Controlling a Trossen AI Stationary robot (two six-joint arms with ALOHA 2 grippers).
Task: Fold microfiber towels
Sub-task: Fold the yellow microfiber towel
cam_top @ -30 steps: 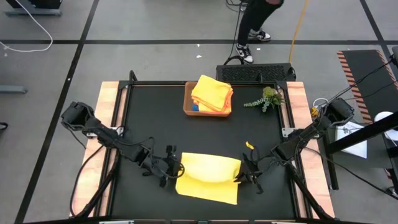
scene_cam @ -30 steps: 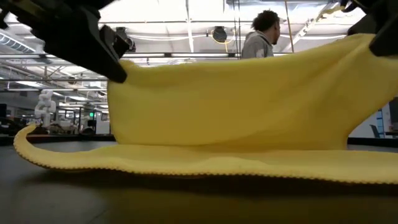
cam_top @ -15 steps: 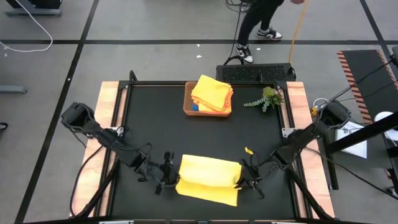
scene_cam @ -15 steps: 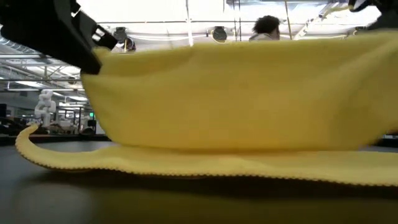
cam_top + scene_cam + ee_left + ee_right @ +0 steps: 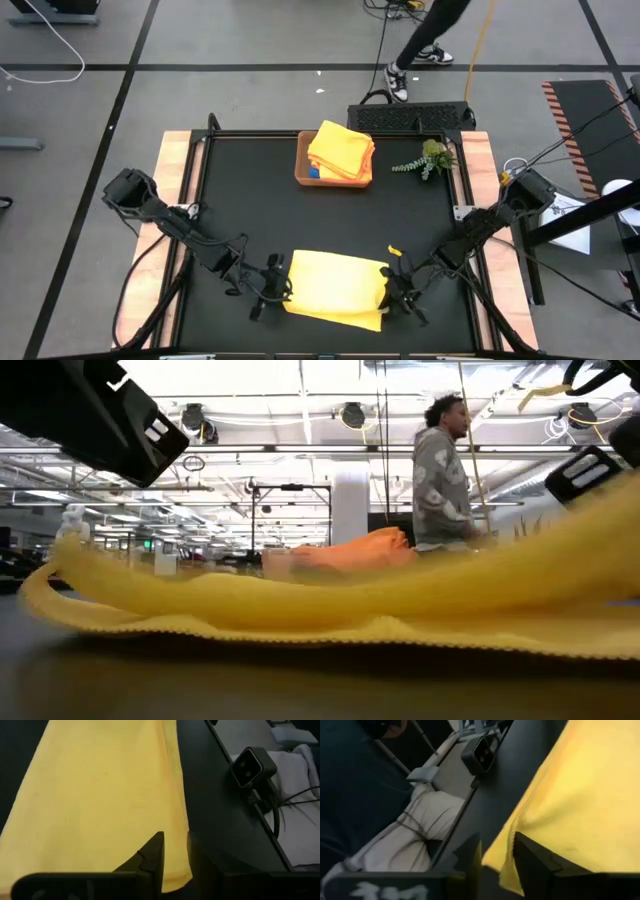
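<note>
Black table (image 5: 330, 225) under bright workshop lights, person walking past beyond its far edge at the top of the high view. Yellow towel (image 5: 335, 290) now lying doubled near the bottom centre of that view, far half brought over the near half, near edge peeking out below. Folded stack of yellow towels (image 5: 341, 150) in the brown tray (image 5: 302, 172) at upper centre, green sprig (image 5: 428, 157) just to its right.

Left end effector (image 5: 272, 290) at the towel's left edge, right end effector (image 5: 396, 291) at its right edge. Left wrist view: fingertips slightly parted over the towel's corner, cloth between or under them (hard to say which). Right wrist view: fingers parted with the corner hanging loose between them, apparently just let go.

Against a second ago: raised sheet filling the low view then, now slumped flat with the room visible over it; both end effectors lower in the high view and no longer clamped. First fold likely complete, second fold and tray placement not yet done.
</note>
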